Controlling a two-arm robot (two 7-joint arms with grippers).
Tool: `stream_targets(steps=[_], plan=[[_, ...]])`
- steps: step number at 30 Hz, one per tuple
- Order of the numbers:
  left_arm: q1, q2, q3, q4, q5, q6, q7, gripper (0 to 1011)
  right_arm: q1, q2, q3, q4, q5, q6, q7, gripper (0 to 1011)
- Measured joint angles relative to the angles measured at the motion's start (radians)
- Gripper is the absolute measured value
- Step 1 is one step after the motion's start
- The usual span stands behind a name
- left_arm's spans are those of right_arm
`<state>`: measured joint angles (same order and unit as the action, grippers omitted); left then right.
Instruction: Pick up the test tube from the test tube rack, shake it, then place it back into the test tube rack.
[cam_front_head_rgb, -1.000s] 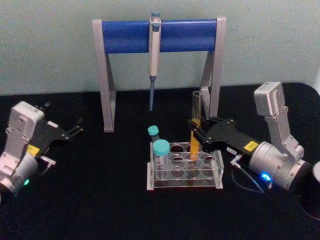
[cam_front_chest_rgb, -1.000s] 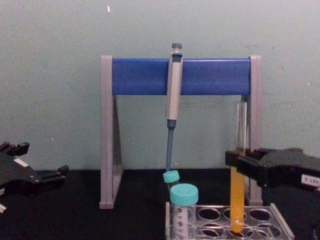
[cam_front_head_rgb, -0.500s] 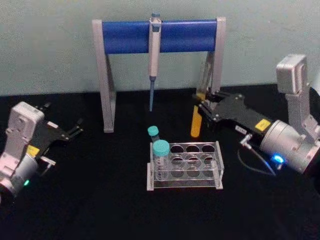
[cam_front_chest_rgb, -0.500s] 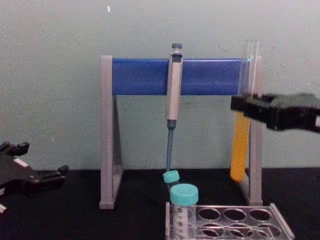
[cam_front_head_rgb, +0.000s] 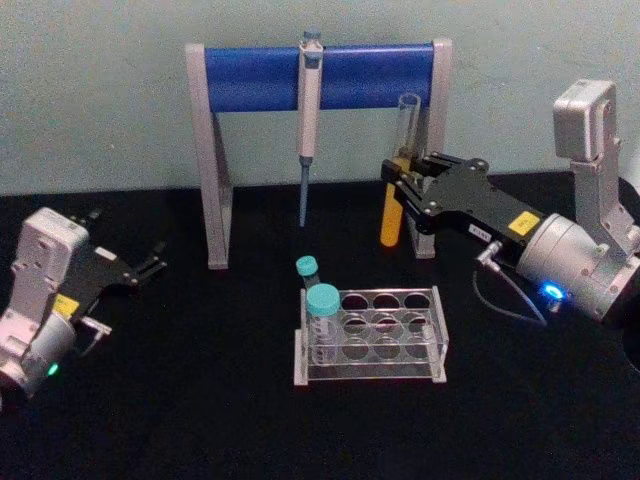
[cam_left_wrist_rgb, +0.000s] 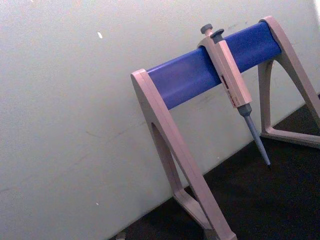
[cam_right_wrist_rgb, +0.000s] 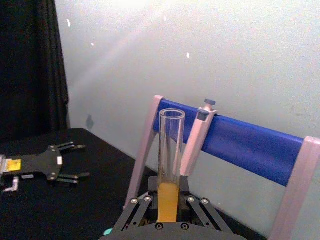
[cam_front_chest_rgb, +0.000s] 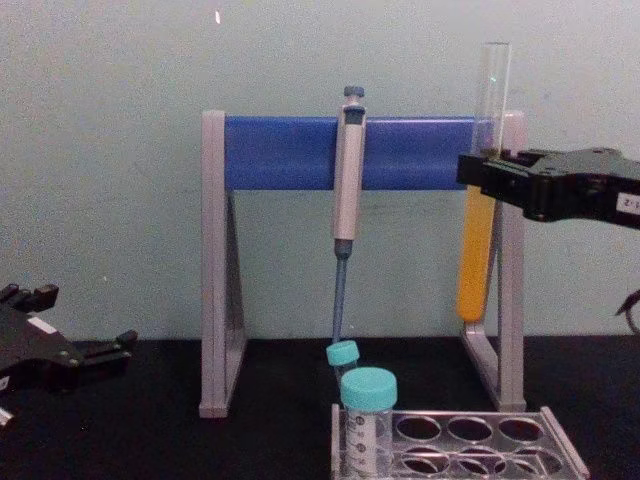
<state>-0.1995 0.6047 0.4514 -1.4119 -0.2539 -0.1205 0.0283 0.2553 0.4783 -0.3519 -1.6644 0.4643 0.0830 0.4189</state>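
Test tube (cam_front_head_rgb: 391, 222) is out of the rack (cam_front_head_rgb: 372, 372), held in the air at about 1 o'clock from it, well clear of the holes. It is close to upright with the open end up, and orange-yellow liquid fills the lower part. In the chest view the tube (cam_front_chest_rgb: 476, 255) hangs in front of the stand's right leg, its round bottom well above the table (cam_front_head_rgb: 200, 400).

Right gripper (cam_front_head_rgb: 400, 181) comes in from 3 o'clock and is clenched on the tube about mid-length, at the top of the liquid. The right wrist view shows the tube (cam_right_wrist_rgb: 171, 150) rising from between the closed fingers (cam_right_wrist_rgb: 142, 206).

Left gripper (cam_front_head_rgb: 152, 264) sits idle at 9 o'clock of the rack, low by the table, fingers spread and holding nothing.

Rack is on the table at centre. Two teal-capped vials (cam_front_head_rgb: 322, 305) stand at its 9 o'clock end; the other holes are open.

Stand (cam_front_head_rgb: 365, 72) with a blue crossbar is at 12 o'clock behind the rack, and a pipette (cam_front_head_rgb: 308, 110) hangs from the bar, tip down.
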Motion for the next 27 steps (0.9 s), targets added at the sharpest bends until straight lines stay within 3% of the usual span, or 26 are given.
stream_targets(steps=[7, 16, 21, 27], plan=[[0.0, 0.0, 0.0, 0.0, 0.0, 0.0, 0.0, 1001, -0.028, 0.022, 0.027, -0.026, -0.01, 0.007, -0.029, 229], [0.0, 0.0, 0.0, 0.0, 0.0, 0.0, 0.0, 1001, -0.122, 0.083, 0.07, -0.12, 0.016, 0.069, -0.038, 229], [0.0, 0.0, 0.0, 0.0, 0.0, 0.0, 0.0, 1001, -0.14, 0.097, 0.058, -0.144, 0.06, 0.088, 0.004, 229], [0.0, 0.0, 0.0, 0.0, 0.0, 0.0, 0.0, 1001, -0.109, 0.078, 0.011, -0.122, 0.088, 0.079, 0.043, 229]])
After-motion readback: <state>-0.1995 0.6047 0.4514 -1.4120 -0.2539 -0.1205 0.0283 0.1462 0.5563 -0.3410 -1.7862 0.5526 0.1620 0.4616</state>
